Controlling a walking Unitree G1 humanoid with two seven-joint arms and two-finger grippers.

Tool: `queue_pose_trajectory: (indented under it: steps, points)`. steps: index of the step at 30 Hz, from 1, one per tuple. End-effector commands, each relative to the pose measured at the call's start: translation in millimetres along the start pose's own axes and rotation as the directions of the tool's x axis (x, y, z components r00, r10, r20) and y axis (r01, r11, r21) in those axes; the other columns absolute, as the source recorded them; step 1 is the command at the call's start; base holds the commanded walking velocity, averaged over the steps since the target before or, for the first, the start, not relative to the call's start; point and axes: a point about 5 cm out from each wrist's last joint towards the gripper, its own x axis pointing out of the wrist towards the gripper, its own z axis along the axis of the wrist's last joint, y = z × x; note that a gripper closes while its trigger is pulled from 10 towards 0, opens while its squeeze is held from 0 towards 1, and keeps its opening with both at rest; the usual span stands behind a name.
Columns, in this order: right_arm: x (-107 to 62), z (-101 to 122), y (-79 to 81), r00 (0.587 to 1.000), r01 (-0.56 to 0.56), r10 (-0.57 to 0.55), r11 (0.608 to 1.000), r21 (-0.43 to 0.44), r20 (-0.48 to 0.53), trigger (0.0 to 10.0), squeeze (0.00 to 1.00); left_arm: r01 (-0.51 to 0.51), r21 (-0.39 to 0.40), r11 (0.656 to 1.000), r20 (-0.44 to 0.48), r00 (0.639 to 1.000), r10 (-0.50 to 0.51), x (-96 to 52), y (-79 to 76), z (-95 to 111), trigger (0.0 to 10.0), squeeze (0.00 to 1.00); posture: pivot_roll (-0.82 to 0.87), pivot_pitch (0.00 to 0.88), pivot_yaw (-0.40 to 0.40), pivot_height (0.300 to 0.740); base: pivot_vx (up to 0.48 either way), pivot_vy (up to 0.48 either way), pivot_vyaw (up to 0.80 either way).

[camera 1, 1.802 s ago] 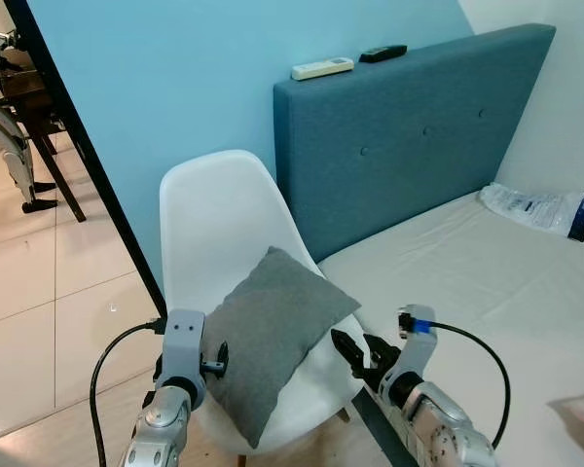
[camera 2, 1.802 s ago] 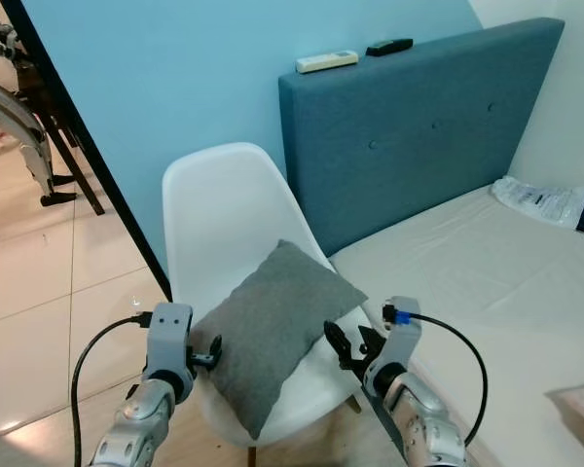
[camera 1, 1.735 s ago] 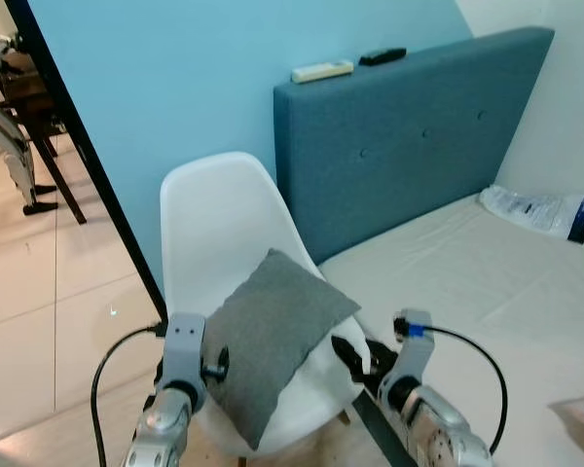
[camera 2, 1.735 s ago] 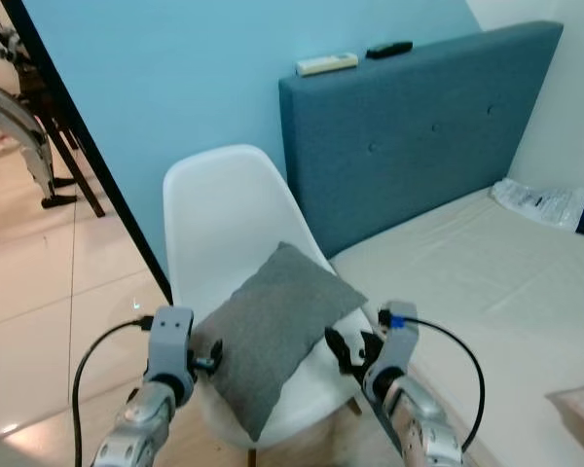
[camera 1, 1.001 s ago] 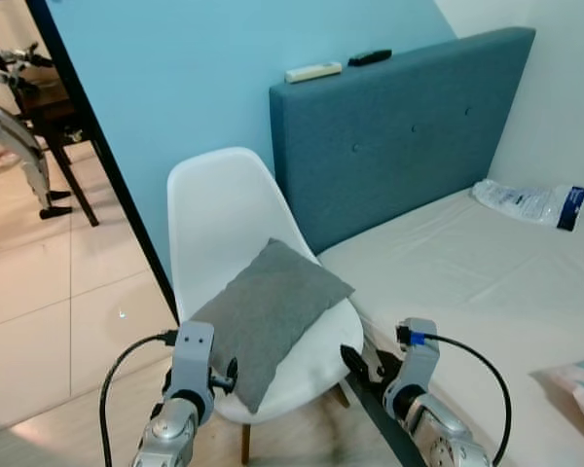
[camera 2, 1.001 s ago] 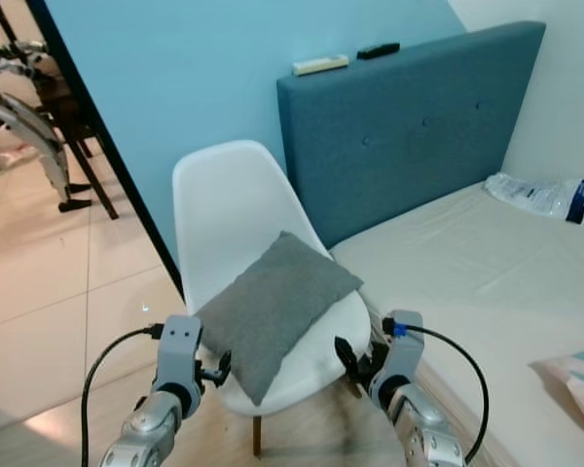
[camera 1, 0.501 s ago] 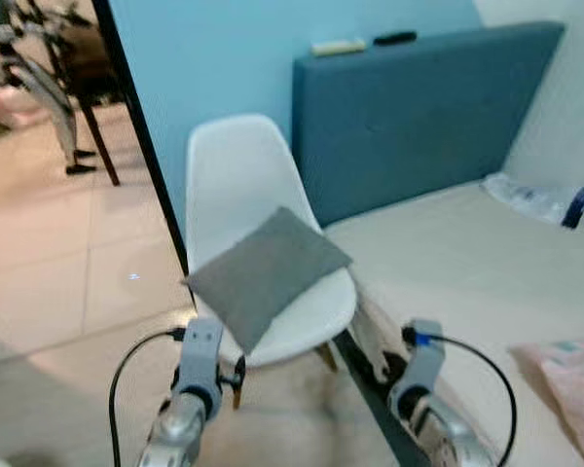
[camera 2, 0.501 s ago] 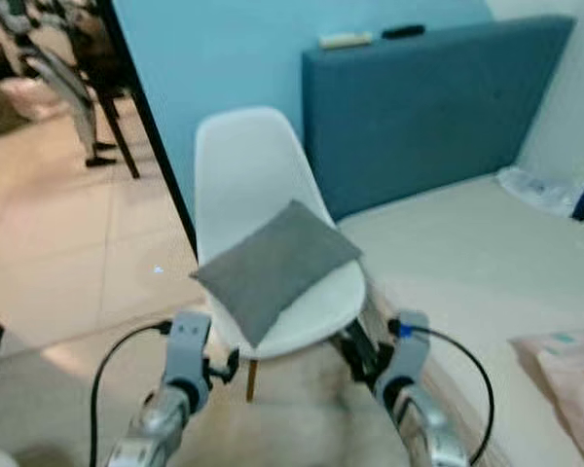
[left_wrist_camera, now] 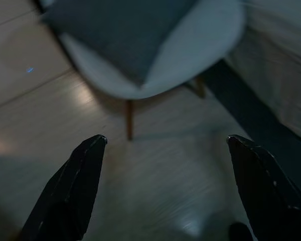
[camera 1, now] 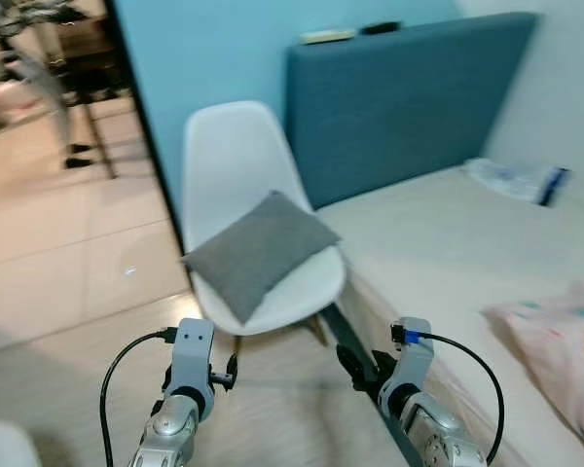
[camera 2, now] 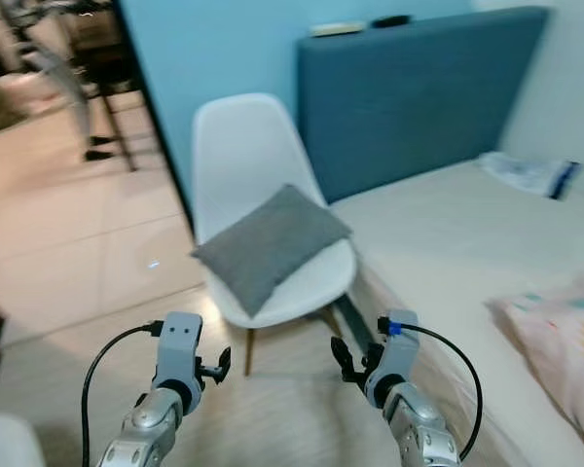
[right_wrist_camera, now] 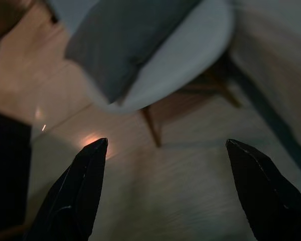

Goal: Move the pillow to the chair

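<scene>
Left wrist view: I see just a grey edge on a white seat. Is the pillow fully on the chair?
Observer: Yes. The whole grey pillow lies on the seat of the white chair, in front of the backrest.
Operator: Right gripper holding anything?
Observer: No. The right gripper is open and empty, above the floor short of the chair.
Operator: What's on the robot's right?
Observer: A bed with a blue headboard, right beside the chair.
</scene>
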Motion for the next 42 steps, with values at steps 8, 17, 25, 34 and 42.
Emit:
queue_pose_trajectory:
  steps: [8,17,25,34,42]
  points:
    - [0.2,-5,-3.1,0.999,0.034,-0.033,0.999,0.033,-0.027,10.0,0.0,0.008,0.013,1.0,-0.015,1.0,-0.008,0.7,-0.1,-2,10.0,0.0,-0.09,0.069,0.038,0.74,0.0,0.0,-0.76]
    - [1.5,-2,-9.6,0.996,0.089,-0.089,0.996,0.022,-0.022,10.0,0.0,0.032,0.033,0.999,-0.009,0.999,-0.032,4.7,-3.9,1,10.0,0.0,-0.1,0.057,0.039,0.74,0.0,0.0,-0.76]
    - [7.0,8,-15.9,0.992,0.129,-0.129,0.991,-0.02,-0.011,10.0,0.0,0.035,0.029,0.999,0.014,0.999,-0.035,13.9,-6.6,10,10.0,0.0,-0.1,0.022,0.028,0.74,0.0,0.0,-0.76]
    - [11.6,30,-21.4,0.988,0.149,-0.148,0.988,-0.031,0.043,10.0,0.0,0.047,0.02,0.999,0.037,0.998,-0.048,23.2,-12.8,19,10.0,0.0,-0.13,0.0,0.023,0.74,0.0,0.0,-0.76]
    - [14.9,41,-23.4,0.985,0.158,-0.154,0.987,-0.044,0.073,10.0,0.0,0.058,0.013,0.998,0.054,0.997,-0.058,27.4,-15.1,23,10.0,0.0,-0.14,0.0,0.025,0.74,0.0,0.0,-0.76]
